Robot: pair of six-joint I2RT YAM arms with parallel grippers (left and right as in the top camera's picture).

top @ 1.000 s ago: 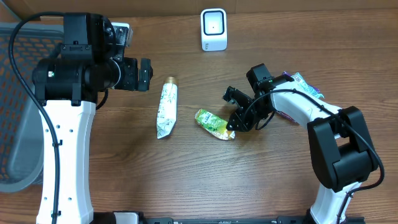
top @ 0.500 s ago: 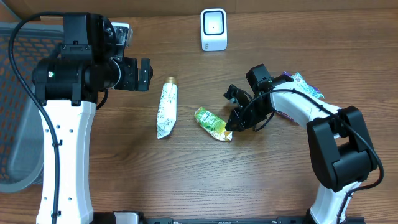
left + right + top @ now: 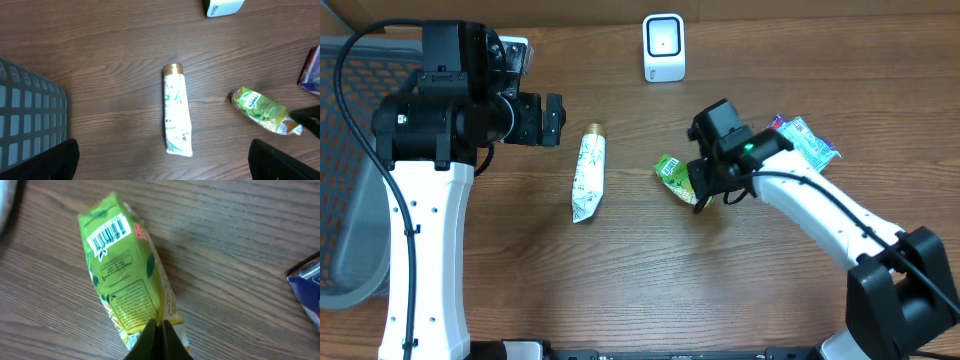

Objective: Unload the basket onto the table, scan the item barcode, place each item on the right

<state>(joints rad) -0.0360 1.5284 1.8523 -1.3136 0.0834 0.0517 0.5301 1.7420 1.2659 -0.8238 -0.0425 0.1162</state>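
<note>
Pick done, scan left to do. Left gripper [image 3: 554,120], left of frame: jaws spread, empty. Right gripper [image 3: 161,329] clenched on end seam of crinkly green foil packet [image 3: 122,275], frame centre. White box-shaped scanner [image 3: 663,47], top centre, well apart. Packet's black-and-white barcode [image 3: 106,232] not yet presented.

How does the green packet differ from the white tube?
The green packet is short and plump; the white tube is long and slim, with a gold cap. The right gripper is shut on the packet's end seam; nothing touches the tube. The packet shows a barcode in the right wrist view; I see none on the tube. Both carry a green plant print.
</note>
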